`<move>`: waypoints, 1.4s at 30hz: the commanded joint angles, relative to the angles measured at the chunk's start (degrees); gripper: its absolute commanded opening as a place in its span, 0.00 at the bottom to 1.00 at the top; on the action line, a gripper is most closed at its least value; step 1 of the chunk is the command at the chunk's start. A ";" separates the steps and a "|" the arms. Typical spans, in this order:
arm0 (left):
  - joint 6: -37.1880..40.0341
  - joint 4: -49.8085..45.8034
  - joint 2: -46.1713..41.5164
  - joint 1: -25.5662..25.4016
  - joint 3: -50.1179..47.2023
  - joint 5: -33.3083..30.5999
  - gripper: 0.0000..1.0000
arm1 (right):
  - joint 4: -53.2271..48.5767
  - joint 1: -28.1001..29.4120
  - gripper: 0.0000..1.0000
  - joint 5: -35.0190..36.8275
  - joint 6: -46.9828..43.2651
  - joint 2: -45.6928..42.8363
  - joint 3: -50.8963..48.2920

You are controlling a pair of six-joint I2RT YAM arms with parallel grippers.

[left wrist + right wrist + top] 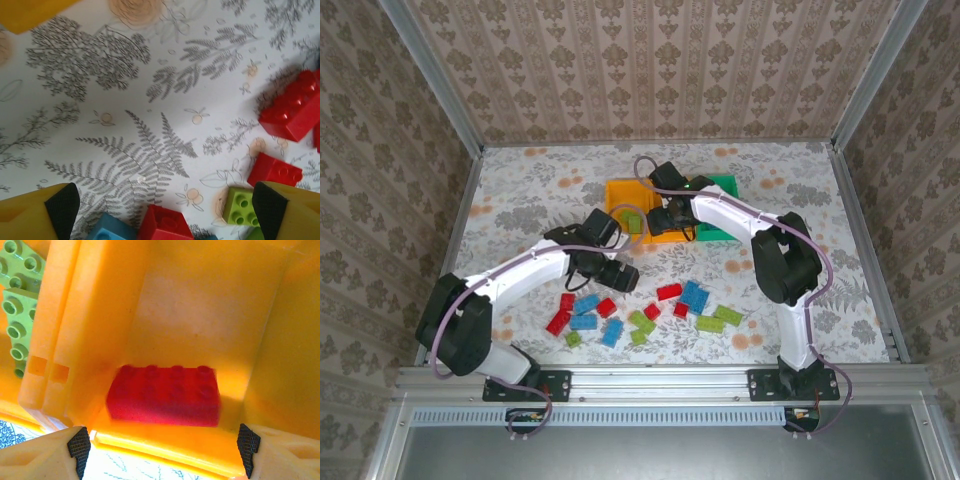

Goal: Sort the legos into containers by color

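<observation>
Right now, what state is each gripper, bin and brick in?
left gripper, open, empty, above loose bricks.
right gripper, open, empty, over an orange-yellow bin.
red brick, lying inside that bin, studs up.
lime green bricks, in the neighbouring orange-yellow bin.
green bin, upright, contents hidden by the arm.
loose bricks, unsorted on the table.

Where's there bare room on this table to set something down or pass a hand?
Bare flowered tablecloth lies left of the orange-yellow plastic bins and right of the green plastic bin, out to each side edge. Crowded: the near centre, with scattered red, blue and lime plastic bricks.
</observation>
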 commanded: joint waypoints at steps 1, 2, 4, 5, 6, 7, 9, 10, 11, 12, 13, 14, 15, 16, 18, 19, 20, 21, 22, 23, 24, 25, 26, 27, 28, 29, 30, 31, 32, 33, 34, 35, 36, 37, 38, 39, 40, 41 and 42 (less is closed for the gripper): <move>2.69 -5.09 -0.91 -1.59 -0.96 -0.61 0.91 | -0.46 -0.44 0.84 -0.33 1.06 -1.05 0.35; 2.47 -5.65 -0.97 -2.08 -1.16 -1.02 0.91 | -0.31 -0.48 0.85 -0.73 1.22 -1.43 0.21; 2.07 -6.69 -0.91 -2.70 -1.50 -1.61 0.91 | 0.10 -0.57 0.86 -1.49 1.69 -2.26 0.07; 1.96 -7.18 -0.93 -3.16 -1.70 -1.82 0.90 | 0.45 -0.57 0.86 -1.95 1.92 -2.75 -0.17; 1.80 -7.53 -0.83 -3.55 -1.87 -2.13 0.90 | 0.75 -0.63 0.87 -2.36 2.19 -3.19 -0.34; 1.80 -8.01 -0.83 -4.06 -1.97 -2.31 0.90 | 1.14 -0.72 0.87 -2.75 2.54 -3.77 -0.66; 1.83 -8.85 -0.64 -4.97 -2.22 -2.76 0.90 | 1.77 -0.86 0.87 -3.43 3.01 -4.96 -1.37; 1.85 -9.20 -0.53 -5.44 -2.20 -3.23 0.90 | 2.08 -0.92 0.88 -3.81 3.12 -5.60 -1.79; 1.99 -9.51 -0.32 -5.90 -2.16 -3.44 0.89 | 2.47 -1.01 0.88 -4.15 3.21 -6.24 -2.24; 2.11 -9.67 -0.15 -6.14 -2.27 -3.71 0.89 | 2.74 -1.01 0.88 -4.20 3.25 -6.83 -2.73; 2.33 -9.76 0.14 -6.61 -2.37 -4.04 0.89 | 3.04 -1.08 0.88 -4.19 3.25 -7.55 -3.36; 2.50 -9.81 0.50 -6.96 -2.35 -4.49 0.88 | 3.32 -1.16 0.88 -4.11 3.41 -8.09 -3.93; 2.54 -9.64 0.92 -7.03 -2.34 -4.49 0.86 | 3.38 -1.25 0.88 -4.11 3.53 -8.62 -4.45; 2.79 -9.55 1.41 -7.23 -2.27 -4.24 0.84 | 3.47 -1.43 0.88 -4.12 3.59 -9.15 -4.93; 2.99 -9.60 2.44 -7.69 -1.84 -4.77 0.79 | 3.40 -1.75 0.88 -3.94 3.62 -9.85 -5.76; 2.96 -9.86 3.10 -7.81 -1.50 -5.49 0.79 | 3.31 -1.97 0.88 -3.93 3.68 -10.15 -6.20; 2.84 -10.42 3.73 -7.97 -1.02 -6.08 0.78 | 3.25 -2.19 0.88 -3.93 3.68 -10.42 -6.64; 2.82 -10.95 4.51 -8.00 -0.50 -6.57 0.78 | 3.20 -2.36 0.89 -3.93 3.79 -10.61 -7.07; 2.89 -11.69 5.36 -8.04 0.24 -6.79 0.78 | 3.21 -2.57 0.89 -3.93 3.87 -10.87 -7.60; 2.82 -12.32 6.13 -8.17 0.72 -6.95 0.78 | 3.23 -2.75 0.89 -3.97 3.90 -11.20 -8.00; 2.88 -12.83 6.79 -8.30 1.19 -7.06 0.78 | 3.29 -2.89 0.89 -4.02 3.92 -11.46 -8.44; 2.82 -13.41 7.50 -8.48 1.73 -7.39 0.78 | 3.38 -3.04 0.89 -4.14 3.91 -11.65 -8.78; 2.82 -13.75 8.06 -8.69 2.10 -7.85 0.78 | 3.37 -3.09 0.89 -4.19 3.92 -11.84 -9.02; 2.82 -13.92 8.46 -8.87 2.23 -8.29 0.78 | 3.38 -3.27 0.89 -4.22 3.91 -12.00 -9.28; 2.86 -14.02 8.77 -9.03 2.41 -8.48 0.78 | 3.38 -3.31 0.89 -4.26 3.88 -12.09 -9.42; 2.90 -13.90 8.92 -9.16 2.56 -8.62 0.78 | 3.33 -3.38 0.89 -4.28 3.87 -12.28 -9.55; 2.91 -13.84 9.02 -9.38 2.65 -8.61 0.77 | 3.39 -3.42 0.89 -4.28 3.84 -12.25 -9.63; 3.00 -13.67 9.15 -9.56 2.72 -8.55 0.76 | 3.38 -3.41 0.89 -4.29 3.92 -12.26 -9.73; 3.13 -13.57 9.24 -9.64 2.69 -8.51 0.74 | 3.30 -3.56 0.89 -4.28 3.92 -12.23 -9.76; 3.16 -13.50 9.40 -9.76 2.83 -8.63 0.72 | 3.25 -3.55 0.89 -4.28 3.92 -12.20 -9.86; 3.34 -13.58 9.56 -9.80 2.90 -8.61 0.71 | 3.25 -3.56 0.89 -4.29 3.91 -12.25 -9.97; 3.48 -13.71 9.82 -9.83 3.06 -8.67 0.70 | 3.29 -3.72 0.89 -4.21 3.92 -12.27 -10.08; 3.68 -13.91 10.04 -9.84 3.16 -8.93 0.68 | 3.25 -3.71 0.89 -4.21 3.86 -12.34 -10.15; 3.54 -14.19 10.23 -9.84 3.29 -9.13 0.65 | 3.17 -3.90 0.89 -4.18 3.91 -12.43 -10.33; 3.77 -14.33 10.50 -9.85 3.52 -9.12 0.63 | 3.19 -4.05 0.89 -4.15 3.83 -12.55 -10.54; 3.89 -14.40 10.68 -9.87 3.64 -9.25 0.62 | 3.21 -4.32 0.89 -4.02 3.87 -12.75 -10.79; 3.96 -14.55 10.93 -10.04 3.87 -9.41 0.60 | 3.29 -4.58 0.89 -4.02 3.92 -13.00 -11.06; 4.12 -14.64 11.20 -10.06 4.14 -9.53 0.58 | 3.34 -4.88 0.89 -4.07 3.94 -13.29 -11.48; 4.14 -14.66 11.44 -10.09 4.36 -9.58 0.56 | 3.54 -5.16 0.89 -4.09 3.99 -13.57 -11.85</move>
